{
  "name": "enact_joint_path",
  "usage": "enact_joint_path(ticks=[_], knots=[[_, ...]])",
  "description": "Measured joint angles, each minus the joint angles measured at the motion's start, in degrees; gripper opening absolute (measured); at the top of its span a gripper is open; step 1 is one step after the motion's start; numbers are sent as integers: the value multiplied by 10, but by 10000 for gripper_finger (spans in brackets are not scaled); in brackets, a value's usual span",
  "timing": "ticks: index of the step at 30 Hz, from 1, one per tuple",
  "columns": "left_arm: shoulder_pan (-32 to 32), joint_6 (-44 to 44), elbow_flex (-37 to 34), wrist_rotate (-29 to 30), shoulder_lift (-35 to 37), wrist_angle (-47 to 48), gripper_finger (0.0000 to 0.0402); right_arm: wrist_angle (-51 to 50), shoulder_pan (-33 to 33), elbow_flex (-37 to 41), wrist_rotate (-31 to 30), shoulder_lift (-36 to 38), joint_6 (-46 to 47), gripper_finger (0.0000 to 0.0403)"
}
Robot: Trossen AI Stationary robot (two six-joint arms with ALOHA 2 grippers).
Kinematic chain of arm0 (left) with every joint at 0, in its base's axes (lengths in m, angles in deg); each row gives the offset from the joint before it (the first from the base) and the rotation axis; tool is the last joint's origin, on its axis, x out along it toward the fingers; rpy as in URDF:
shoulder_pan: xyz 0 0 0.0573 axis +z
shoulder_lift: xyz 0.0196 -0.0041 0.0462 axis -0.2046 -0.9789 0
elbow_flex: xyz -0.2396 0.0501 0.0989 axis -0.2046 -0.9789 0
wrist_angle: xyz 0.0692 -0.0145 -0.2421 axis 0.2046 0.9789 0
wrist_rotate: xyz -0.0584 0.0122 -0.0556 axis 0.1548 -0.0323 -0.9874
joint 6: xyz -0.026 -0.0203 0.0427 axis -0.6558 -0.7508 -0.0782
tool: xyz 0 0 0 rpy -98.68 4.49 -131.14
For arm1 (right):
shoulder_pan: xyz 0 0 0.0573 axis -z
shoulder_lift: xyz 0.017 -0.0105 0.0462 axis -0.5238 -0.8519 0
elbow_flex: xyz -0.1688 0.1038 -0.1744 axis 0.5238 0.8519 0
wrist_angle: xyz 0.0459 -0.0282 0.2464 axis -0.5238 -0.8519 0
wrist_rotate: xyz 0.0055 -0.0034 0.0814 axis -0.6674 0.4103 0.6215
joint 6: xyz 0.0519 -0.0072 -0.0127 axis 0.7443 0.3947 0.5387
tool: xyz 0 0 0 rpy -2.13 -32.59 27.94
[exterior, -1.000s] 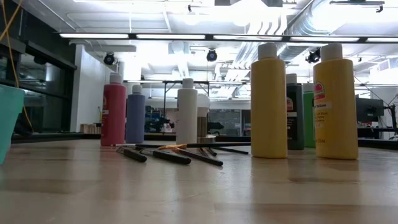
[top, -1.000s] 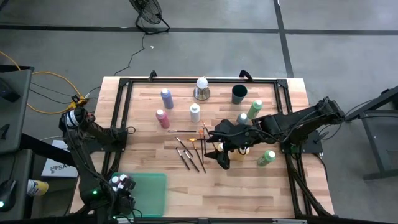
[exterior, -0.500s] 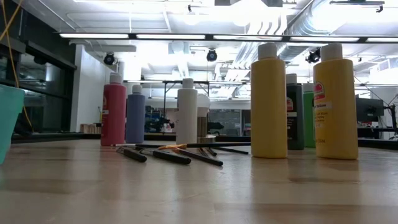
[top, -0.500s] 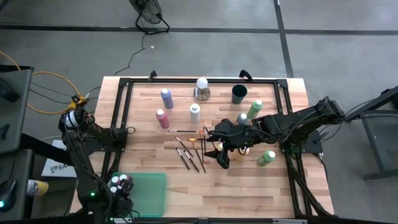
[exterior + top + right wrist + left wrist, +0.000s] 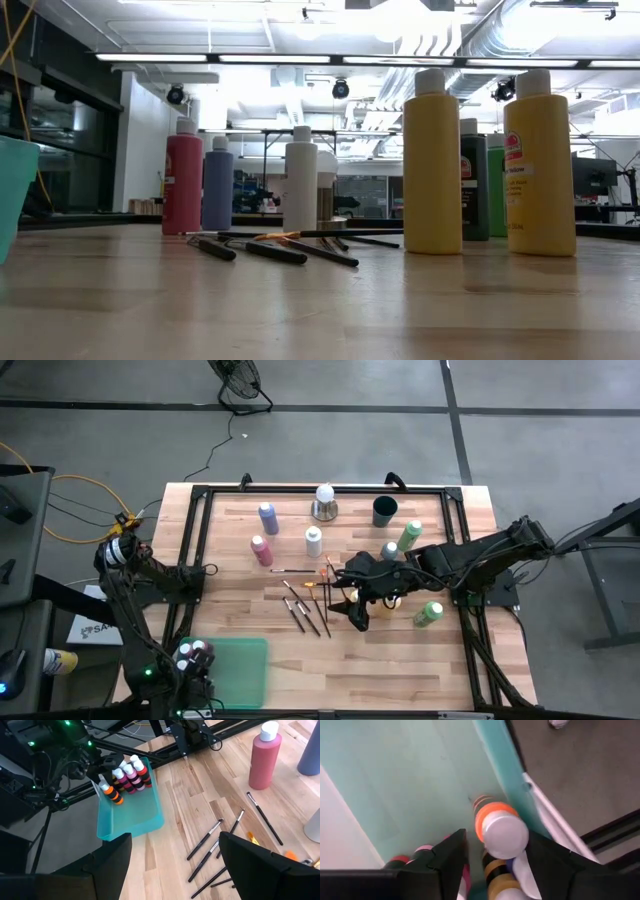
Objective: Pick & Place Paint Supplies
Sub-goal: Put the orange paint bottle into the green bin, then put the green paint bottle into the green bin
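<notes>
Left claw [image 5: 492, 857] hangs over the teal bin [image 5: 245, 665] at the counter's [image 5: 250, 600] near-left corner, fingers spread around an orange-collared little bottle [image 5: 500, 827] among the others standing inside. Mid-counter lie the brushes [image 5: 305, 605], pink bottle [image 5: 261, 549] beyond. Right claw [image 5: 358, 618] hovers beside those brushes, wide apart, gripping nothing.

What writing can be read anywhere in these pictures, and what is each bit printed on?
Nothing reads clearly enough to quote.
Yellow bottles: label print at the shoulder, too small to read.
Dark bottle behind them: a red label patch, blurred.
White box on the floor left of the table: dark letters, partly hidden by the arm, unreadable.
</notes>
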Motion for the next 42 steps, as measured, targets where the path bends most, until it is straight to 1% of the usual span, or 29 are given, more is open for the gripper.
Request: enact_joint_path(ticks=[4, 8, 10, 12, 16, 18, 19, 21, 23, 25, 28, 30, 33, 38, 42], knots=[[0, 1, 24, 2, 0, 16, 199, 0, 0, 0, 3, 0, 2, 293], [0, -9, 54, 6, 0, 67, 198, 0, 0, 1, 29, 10, 18, 293], [0, -15, 73, 12, 0, 98, 198, -4, -1, 1, 26, 19, 31, 293], [0, -17, 92, 30, 0, 124, 198, -11, -5, 1, 0, 29, 37, 293], [1, -25, 129, 104, 1, 175, 198, -52, -21, 1, -98, 53, 31, 293], [1, -26, 145, 135, 1, 198, 198, -88, -32, 1, -134, 66, 36, 293], [1, -28, 151, 148, 1, 210, 198, -105, -36, 1, -137, 72, 39, 293], [7, -40, 163, 166, 1, 230, 198, -148, -45, 1, -121, 86, 55, 293], [22, -52, 170, 167, 1, 246, 198, -204, -51, 1, -92, 98, 106, 293], [34, -64, 173, 170, 3, 252, 198, -275, -57, 1, -68, 111, 175, 293], [59, -71, 173, 171, 9, 254, 198, -386, -82, 1, -59, 129, 275, 293], [76, -71, 173, 171, 9, 254, 198, -447, -108, 1, -70, 135, 340, 293], [95, -71, 173, 176, 12, 256, 198, -511, -157, 1, -87, 141, 448, 293], [121, -66, 173, 189, 12, 260, 198, -561, -282, 0, -154, 135, 652, 293], [137, -66, 173, 204, 12, 266, 198, -591, -363, 0, -197, 96, 810, 293]])
